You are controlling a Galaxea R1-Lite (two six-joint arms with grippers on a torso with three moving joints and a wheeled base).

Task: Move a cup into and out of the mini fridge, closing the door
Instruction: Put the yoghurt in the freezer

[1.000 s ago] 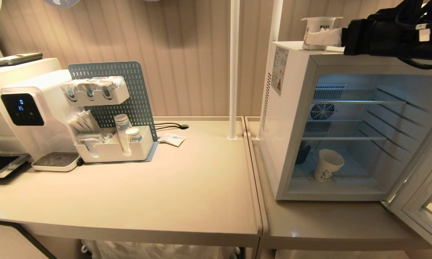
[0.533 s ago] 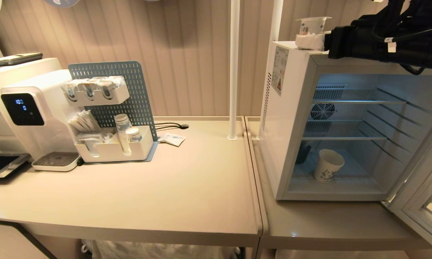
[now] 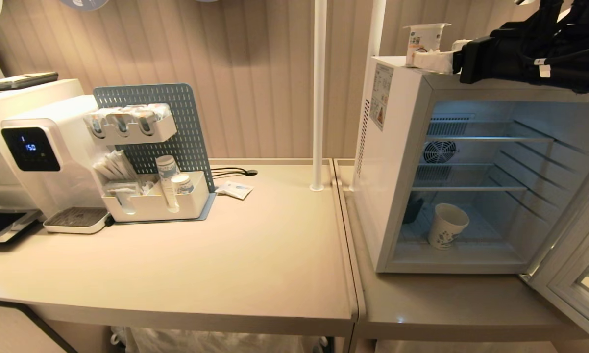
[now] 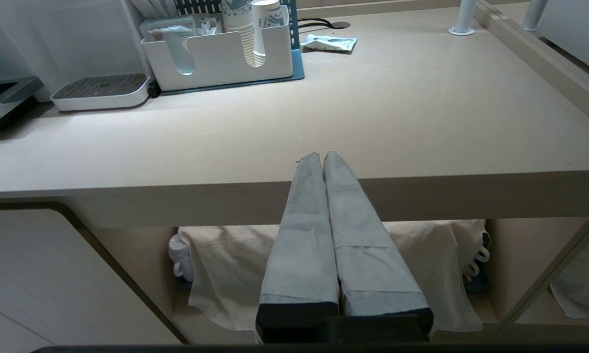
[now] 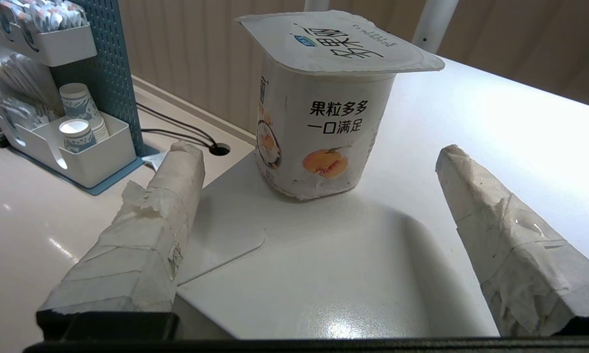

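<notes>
Door [image 3: 576,274] cut off at frame edge

Black right arm [image 3: 529,51] with looped cables, grey tape-wrapped tapered fingers [image 5: 142,245]

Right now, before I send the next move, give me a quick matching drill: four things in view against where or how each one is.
Things:
1. cup
2. yogurt tub
3. door
4. right gripper

States:
A. swung open
B. on the mini fridge roof
C. open, facing the tub, not touching it
D. upright on the fridge floor

Pairs: 1-D, 2-B, 3-A, 4-C
</notes>
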